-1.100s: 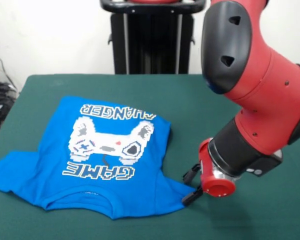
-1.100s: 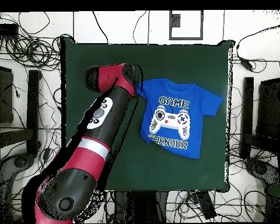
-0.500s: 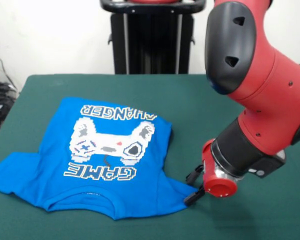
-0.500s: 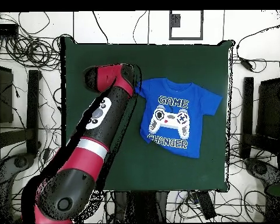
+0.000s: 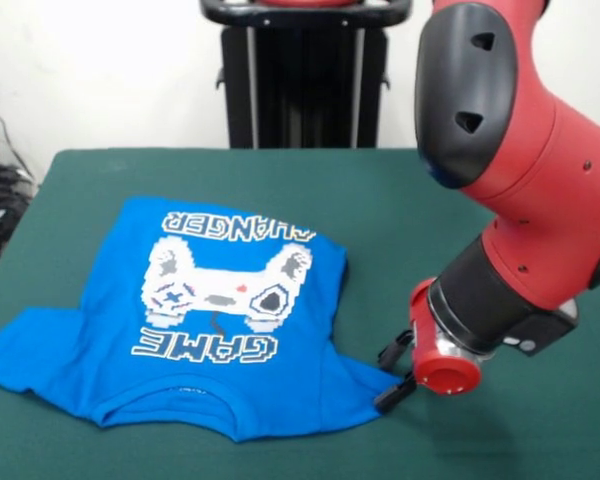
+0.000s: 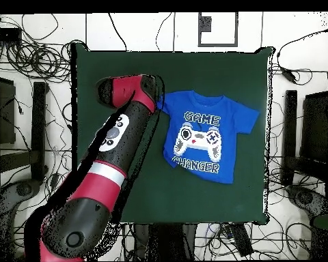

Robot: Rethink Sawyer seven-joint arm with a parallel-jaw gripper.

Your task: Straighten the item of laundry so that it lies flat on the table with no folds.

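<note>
The item of laundry (image 5: 220,300) is a bright blue T-shirt lying print-up on the green table (image 5: 410,200), its collar toward the near edge. Its left sleeve is spread out, and its right side is bunched along a crease. My gripper (image 5: 389,374) is low at the tip of the right sleeve, its black fingers (image 5: 394,351) open at the sleeve's corner. From overhead, the item of laundry (image 6: 208,136) lies right of centre on the table (image 6: 194,75), and the gripper (image 6: 159,102) sits at the sleeve that points to the upper left.
The thick red arm (image 5: 520,200) fills the right side above the table. In the overhead view the arm (image 6: 119,150) crosses the left half of the table. Cables (image 6: 30,54) lie on the floor around it.
The gripper has moved a little to the right, away from the shirt's body. The sleeve tip and the whole shirt have slid slightly with it.
</note>
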